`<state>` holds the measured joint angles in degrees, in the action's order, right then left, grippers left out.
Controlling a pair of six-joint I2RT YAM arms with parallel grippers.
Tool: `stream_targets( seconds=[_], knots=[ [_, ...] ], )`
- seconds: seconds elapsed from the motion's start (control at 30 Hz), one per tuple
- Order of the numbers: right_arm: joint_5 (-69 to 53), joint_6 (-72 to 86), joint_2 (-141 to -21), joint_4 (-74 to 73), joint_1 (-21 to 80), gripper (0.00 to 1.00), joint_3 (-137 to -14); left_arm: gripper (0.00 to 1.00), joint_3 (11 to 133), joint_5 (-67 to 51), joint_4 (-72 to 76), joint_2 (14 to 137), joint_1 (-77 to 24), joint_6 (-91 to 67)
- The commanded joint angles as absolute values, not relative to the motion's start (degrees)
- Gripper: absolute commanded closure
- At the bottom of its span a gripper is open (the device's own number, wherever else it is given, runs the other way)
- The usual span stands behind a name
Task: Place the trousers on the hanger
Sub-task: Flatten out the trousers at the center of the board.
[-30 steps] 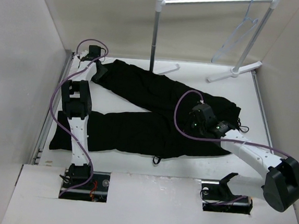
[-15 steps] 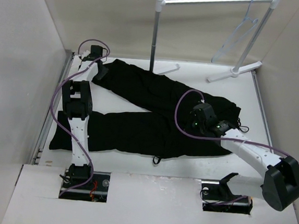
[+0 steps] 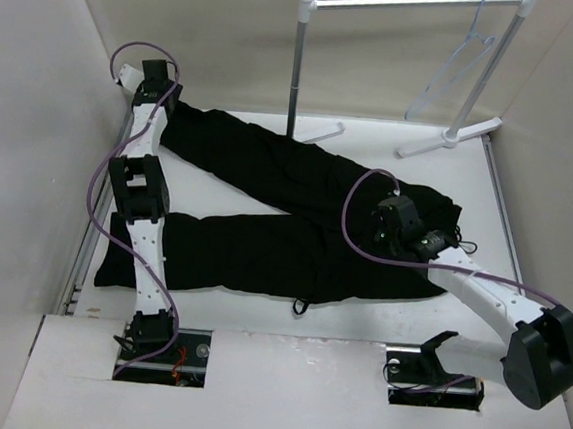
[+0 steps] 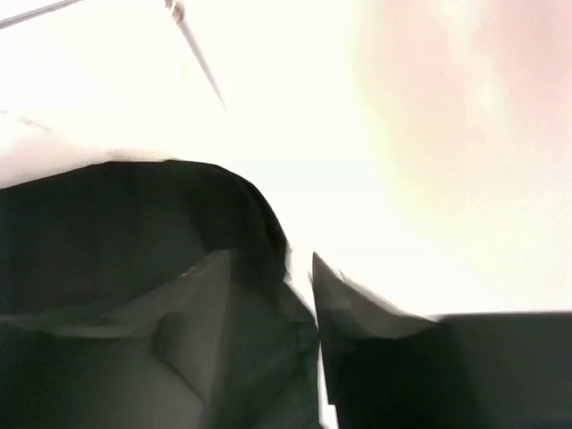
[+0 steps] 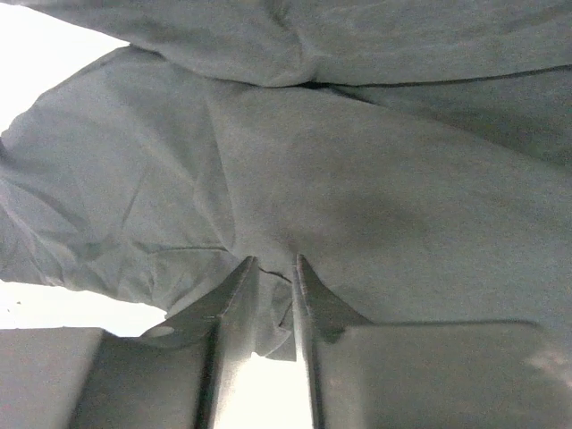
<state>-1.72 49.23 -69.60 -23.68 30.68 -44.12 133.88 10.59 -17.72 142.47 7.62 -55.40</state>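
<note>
The black trousers (image 3: pixel 263 253) lie spread flat on the white table, legs to the left and waist to the right. My left gripper (image 3: pixel 163 91) is at the far left corner, partly open at the end of the far leg, with black cloth (image 4: pixel 107 223) between its fingers (image 4: pixel 268 264). My right gripper (image 3: pixel 391 224) hovers above the waist area. Its jaws (image 5: pixel 274 268) stand narrow and hold nothing. The pale thin hanger (image 3: pixel 458 67) hangs from the rail at the far right, away from both grippers.
A thin metal rail stand (image 3: pixel 298 65) stands at the back, with its feet (image 3: pixel 449 138) on the table. A drawstring loop (image 3: pixel 301 304) lies at the trousers' near edge. Walls close in on the left, back and right.
My left gripper has moved farther back and left with the leg end, drawing that leg out straighter. My right gripper has shifted slightly right above the waist.
</note>
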Motion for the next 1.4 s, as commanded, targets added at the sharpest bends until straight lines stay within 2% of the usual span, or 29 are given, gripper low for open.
stream_targets(
  seconds=[0.0,0.07,0.17,0.2,0.33,0.37,0.47,0.53,0.63,0.7,0.77,0.83,0.9,0.97,1.27,1.37],
  knots=[
    [-0.71,49.39,-67.33,-24.7,29.66,0.69,-45.44,0.48,136.15,11.6,-12.58,142.47,8.22,-58.54],
    [-0.53,49.39,-66.71,-24.61,29.4,0.61,-45.35,0.43,134.66,10.64,-12.83,141.07,9.09,-57.84],
    [-0.53,49.39,-66.01,-24.26,29.22,0.59,-45.18,0.42,124.41,9.84,-10.91,134.94,10.59,-56.87],
    [-0.53,49.39,-65.74,-24.08,29.31,0.61,-45.09,0.43,119.67,9.67,-9.94,132.39,11.03,-56.69],
    [-0.53,49.13,-63.99,-23.55,29.31,0.87,-44.21,0.47,103.13,8.18,-5.11,125.52,12.79,-56.86],
    [-0.35,49.13,-63.29,-23.64,29.14,0.91,-43.86,0.47,100.22,7.39,-4.14,124.72,13.14,-57.04],
    [0.44,48.78,-59.87,-24.17,27.3,0.92,-42.37,0.46,95.72,5.02,-2.38,124.36,13.49,-57.22],
    [0.09,48.25,-57.84,-24.78,24.84,0.89,-41.14,0.44,95.71,3.7,-1.67,125.76,13.49,-57.3],
    [-0.35,47.81,-55.29,-25.14,20.8,0.75,-39.29,0.43,97.03,2.12,0.25,127.87,13.32,-57.83],
    [-0.7,47.72,-53.53,-25.14,17.29,0.62,-38.15,0.45,98.43,1.15,0.35,129.37,13.32,-58.44],
    [-0.7,47.9,-52.3,-24.79,12.9,0.5,-37.18,0.56,98.96,0.88,0.88,130.34,13.32,-59.06],
    [-0.53,48.86,-52.47,-25.13,7.54,0.43,-36.3,0.73,99.4,1.14,0.0,130.87,13.58,-59.24],
    [-0.53,50.35,-53.52,-25.31,2.44,0.42,-35.43,0.86,99.06,1.4,-1.4,130.52,14.19,-59.33],
    [0.0,51.67,-54.84,-25.84,-1.52,0.42,-34.63,0.9,97.57,2.8,-2.98,128.95,15.07,-59.06],
    [6.5,51.86,-47.73,-32.34,-3.91,0.42,-30.94,0.95,84.04,12.91,-7.9,117.96,19.46,-58.1],
    [6.06,50.98,-45.53,-33.84,-4.44,0.39,-30.59,0.9,80.34,14.59,-9.4,115.41,20.52,-58.01]
  ],
)
